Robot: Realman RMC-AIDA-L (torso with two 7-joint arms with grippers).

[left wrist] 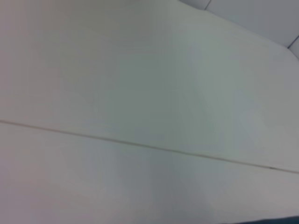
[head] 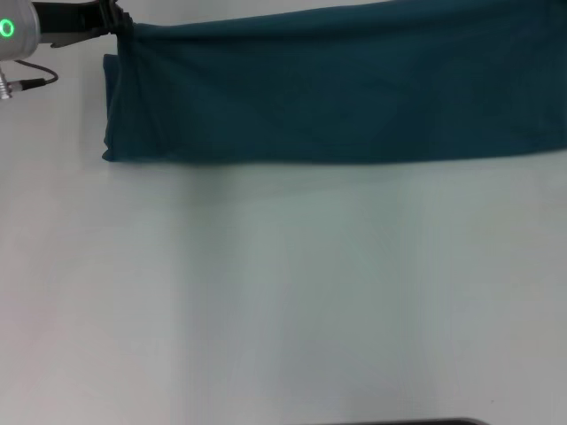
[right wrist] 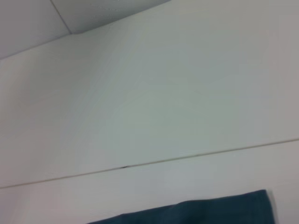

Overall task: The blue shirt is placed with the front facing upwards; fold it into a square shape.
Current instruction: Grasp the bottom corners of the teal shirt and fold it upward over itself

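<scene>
Head view. A dark teal-blue soft cotton shirt (head: 337, 88) lies folded into a long horizontal band across the top of the frame, on a plain white table surface (head: 283, 292). The band runs from a squared-off end in the upper left of the frame to the right edge, where it is cut off. Its lower edge is straight; its upper edge rises slightly toward the right. No lettering or neck tag shows on the exposed cloth. In the upper left corner, the left gripper (head: 117, 25), a dark fixture on a grey wrist housing with a green ring light, meets the upper left corner of the shirt, where the cloth gathers into folds toward it. The jaws appear clenched on that corner of fabric, though the fingertips themselves are hard to make out. A thin cable hangs below the wrist housing at the left edge.

Left wrist view. White table surface with a thin seam line crossing the frame; a sliver of teal cloth at the bottom right edge.

Right wrist view. White table surface with a seam line; a corner of the shirt (right wrist: 205, 212) shows along the bottom edge, right of centre. The right gripper does not appear in any view, so its jaw state cannot be told.
</scene>
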